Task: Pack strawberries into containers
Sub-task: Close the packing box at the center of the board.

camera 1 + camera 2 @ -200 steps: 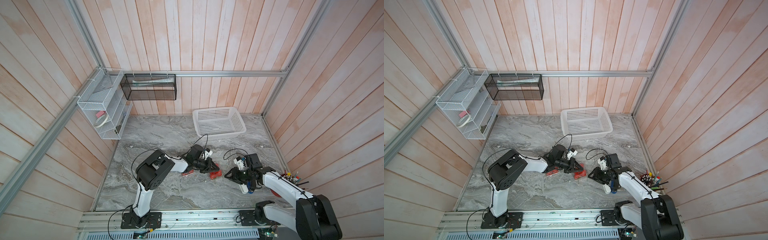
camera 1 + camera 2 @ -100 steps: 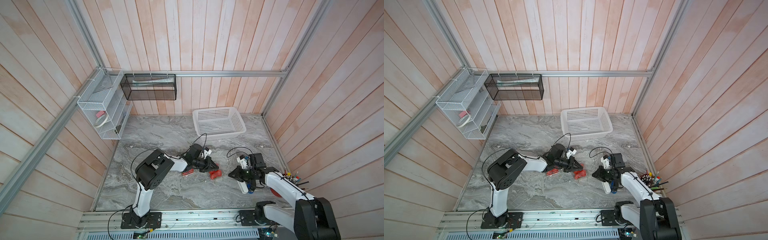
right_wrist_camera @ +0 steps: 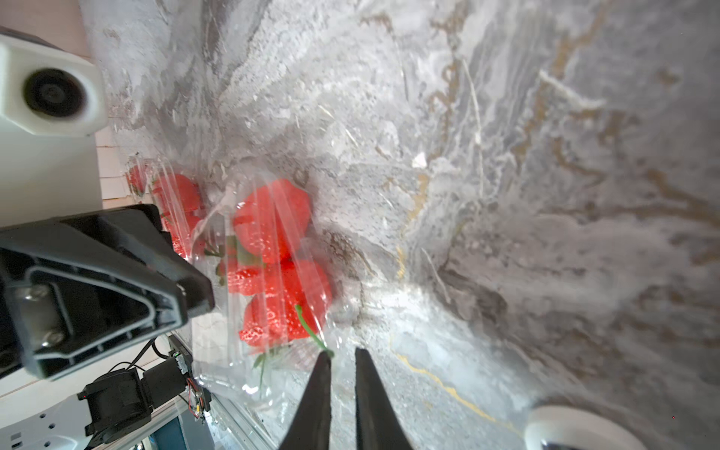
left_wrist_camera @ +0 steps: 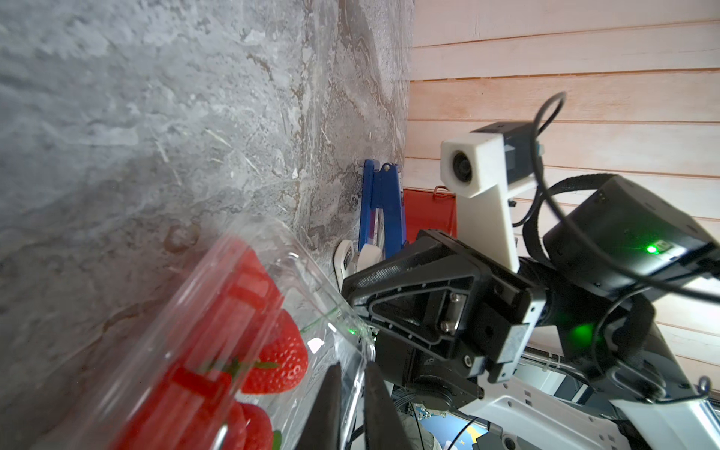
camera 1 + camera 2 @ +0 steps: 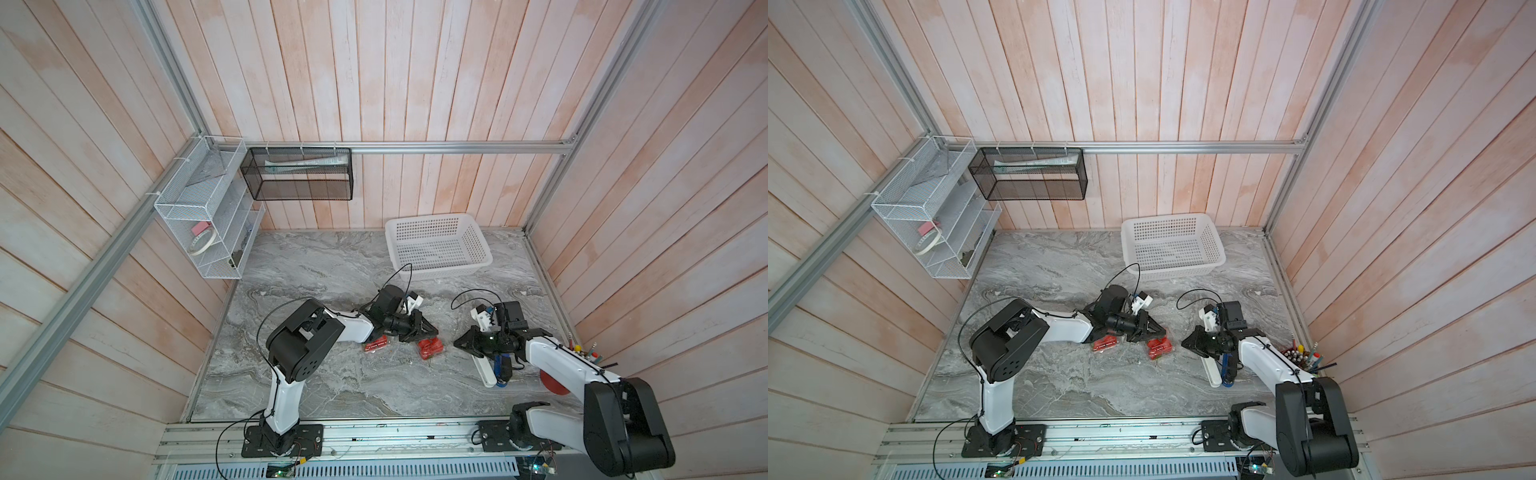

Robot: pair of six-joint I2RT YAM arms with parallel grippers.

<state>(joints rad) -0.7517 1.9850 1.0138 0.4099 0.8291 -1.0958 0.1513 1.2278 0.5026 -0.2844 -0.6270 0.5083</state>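
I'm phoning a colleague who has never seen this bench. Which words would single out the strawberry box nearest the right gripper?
On the marble table, in front of the white basket, two clear boxes of strawberries lie side by side. The wanted box sits between the tips of the left gripper and right gripper; its neighbour lies beside the left forearm instead.
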